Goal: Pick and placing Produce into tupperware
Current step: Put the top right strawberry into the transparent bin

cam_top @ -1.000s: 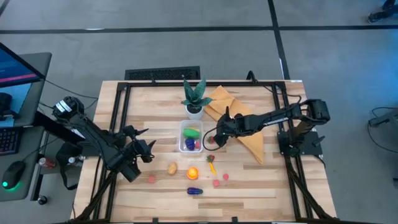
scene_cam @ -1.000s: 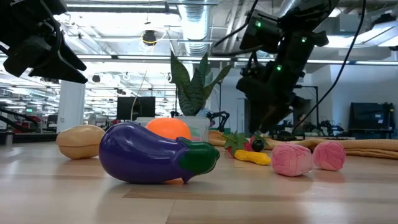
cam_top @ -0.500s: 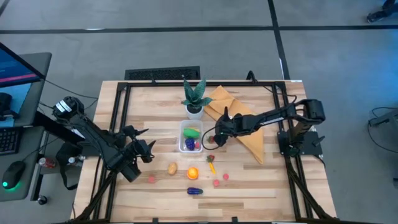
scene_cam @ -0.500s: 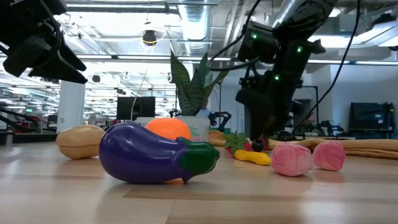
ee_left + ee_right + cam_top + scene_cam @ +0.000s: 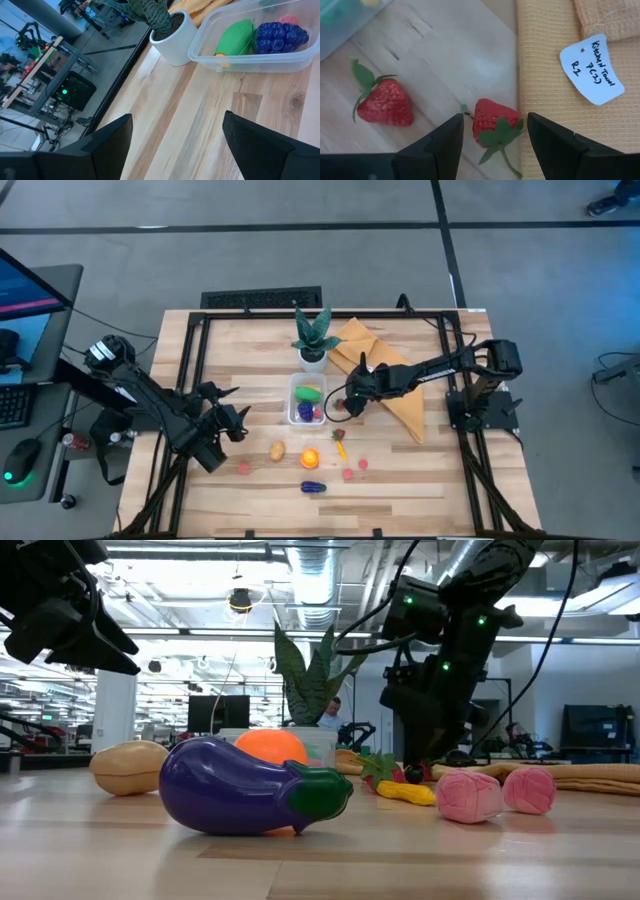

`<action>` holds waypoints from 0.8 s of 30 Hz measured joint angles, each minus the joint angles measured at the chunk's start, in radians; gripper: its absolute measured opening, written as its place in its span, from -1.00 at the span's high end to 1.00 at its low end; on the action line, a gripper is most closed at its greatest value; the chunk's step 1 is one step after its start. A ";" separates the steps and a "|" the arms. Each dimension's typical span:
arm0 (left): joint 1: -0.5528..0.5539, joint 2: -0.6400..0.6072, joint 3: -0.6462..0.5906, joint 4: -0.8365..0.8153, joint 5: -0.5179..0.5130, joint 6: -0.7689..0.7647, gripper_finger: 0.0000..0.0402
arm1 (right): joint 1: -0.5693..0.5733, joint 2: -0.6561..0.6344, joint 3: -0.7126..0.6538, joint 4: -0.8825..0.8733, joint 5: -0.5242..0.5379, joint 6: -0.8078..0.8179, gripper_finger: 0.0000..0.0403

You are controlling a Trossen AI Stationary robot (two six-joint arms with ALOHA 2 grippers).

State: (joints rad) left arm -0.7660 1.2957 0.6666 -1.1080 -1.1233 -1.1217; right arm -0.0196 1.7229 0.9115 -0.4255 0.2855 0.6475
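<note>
Right claw (image 5: 342, 406): seen at frame centre, just right of the tupperware (image 5: 306, 401); fingers parted, straddling a strawberry (image 5: 492, 123) at the edge of the mustard cloth (image 5: 385, 370), nothing gripped.
Second strawberry (image 5: 384, 102): lying near, on bare table (image 5: 240, 350).
Tupperware: centre, below the potted plant (image 5: 313, 338); green, purple and pink pieces inside.
Loose produce: potato (image 5: 276, 451), orange (image 5: 310, 459), eggplant (image 5: 313, 487), pink pieces (image 5: 355, 468), lower centre.
Left claw (image 5: 240, 420): centre left, held wide, empty.
</note>
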 joint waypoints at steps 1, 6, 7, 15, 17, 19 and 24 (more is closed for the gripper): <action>0.000 0.000 0.000 0.000 0.000 0.000 -0.49 | 0.001 0.000 0.000 0.000 -0.001 0.000 -0.01; 0.000 0.000 0.000 0.000 0.000 0.000 -0.49 | 0.013 0.000 0.000 0.000 -0.006 0.000 0.11; 0.000 0.000 0.000 0.000 0.000 0.000 -0.49 | 0.013 0.000 0.000 0.000 -0.008 -0.001 0.13; 0.000 0.000 0.000 0.000 0.017 0.000 -0.49 | 0.014 0.000 0.000 0.000 -0.015 -0.002 0.29; 0.000 0.000 0.000 0.000 0.018 0.000 -0.49 | 0.014 0.000 0.000 0.000 -0.015 -0.003 0.30; 0.000 0.000 0.000 0.000 0.018 0.000 -0.49 | 0.013 0.000 0.000 0.000 -0.016 -0.004 0.29; 0.000 0.000 0.000 0.000 0.018 0.000 -0.49 | 0.013 0.000 0.000 0.000 -0.024 -0.008 0.17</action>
State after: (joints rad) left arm -0.7658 1.2957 0.6666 -1.1080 -1.1049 -1.1217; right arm -0.0067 1.7226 0.9115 -0.4259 0.2619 0.6392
